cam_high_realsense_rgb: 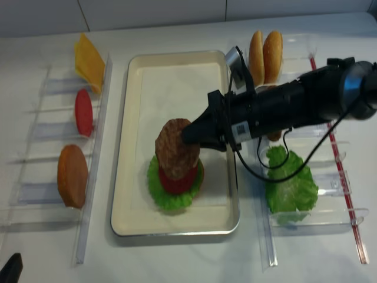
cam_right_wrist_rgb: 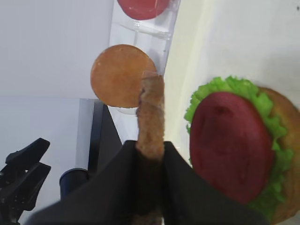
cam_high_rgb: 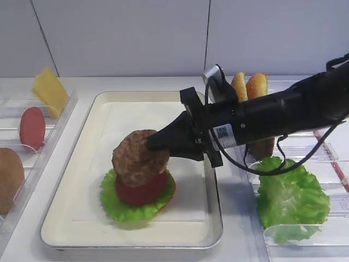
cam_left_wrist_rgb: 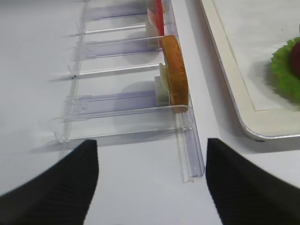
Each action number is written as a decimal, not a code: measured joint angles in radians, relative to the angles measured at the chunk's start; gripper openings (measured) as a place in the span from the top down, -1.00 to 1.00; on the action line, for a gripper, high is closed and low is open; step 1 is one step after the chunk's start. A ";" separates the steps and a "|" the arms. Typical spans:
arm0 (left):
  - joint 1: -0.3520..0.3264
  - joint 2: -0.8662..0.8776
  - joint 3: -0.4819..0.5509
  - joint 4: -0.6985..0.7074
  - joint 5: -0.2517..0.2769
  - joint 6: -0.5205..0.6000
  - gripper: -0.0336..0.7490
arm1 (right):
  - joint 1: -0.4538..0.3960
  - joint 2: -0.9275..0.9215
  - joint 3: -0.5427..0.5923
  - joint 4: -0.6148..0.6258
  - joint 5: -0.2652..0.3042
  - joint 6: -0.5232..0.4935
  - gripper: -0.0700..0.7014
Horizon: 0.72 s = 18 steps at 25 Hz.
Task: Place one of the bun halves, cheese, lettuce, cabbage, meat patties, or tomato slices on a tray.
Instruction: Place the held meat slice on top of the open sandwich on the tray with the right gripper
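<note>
Tilted brown meat patty [cam_high_rgb: 140, 157] above tomato slice [cam_high_rgb: 143, 189]

Grainy rough meat patty [cam_high_rgb: 140, 157], silver metal tray [cam_high_rgb: 131, 243]

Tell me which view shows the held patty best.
The exterior high view: the patty shows its broad grainy face, tilted above the tomato slice, pinched by the right gripper. The realsense view shows the same, smaller. The right wrist view shows it edge-on only. The left wrist view misses it.

Two high cameras look down from the front, one steeper, both seeing the tray [cam_high_rgb: 212, 218]. The wrist cameras sit close; the right one sees the tray's stack too.
</note>
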 joint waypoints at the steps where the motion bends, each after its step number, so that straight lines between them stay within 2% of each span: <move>1: 0.000 0.000 0.000 0.000 0.000 0.000 -0.29 | 0.004 0.009 0.000 0.000 0.000 0.000 0.45; 14: 0.000 0.000 0.000 0.000 0.000 0.000 -0.29 | 0.017 0.043 -0.002 -0.006 -0.004 0.000 0.45; 18: 0.000 0.000 0.000 0.000 0.000 0.000 -0.29 | 0.017 0.043 -0.002 -0.019 -0.023 0.000 0.45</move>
